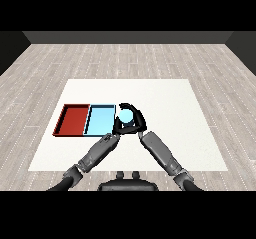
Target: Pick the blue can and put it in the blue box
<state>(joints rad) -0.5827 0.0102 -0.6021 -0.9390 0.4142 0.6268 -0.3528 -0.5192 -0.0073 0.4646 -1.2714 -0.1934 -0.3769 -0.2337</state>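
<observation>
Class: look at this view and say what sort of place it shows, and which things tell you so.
Probably a bare test room for a sorting task: a white table on a grey plank floor, with a red tray and a blue tray side by side.

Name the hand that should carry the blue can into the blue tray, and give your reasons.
The right hand. Its fingers already curl round the blue can, just right of the light blue tray. The left hand sits close by, but I cannot tell what its fingers are doing.

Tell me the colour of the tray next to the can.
Light blue, seen in the head view; the can sits at its right edge.
</observation>
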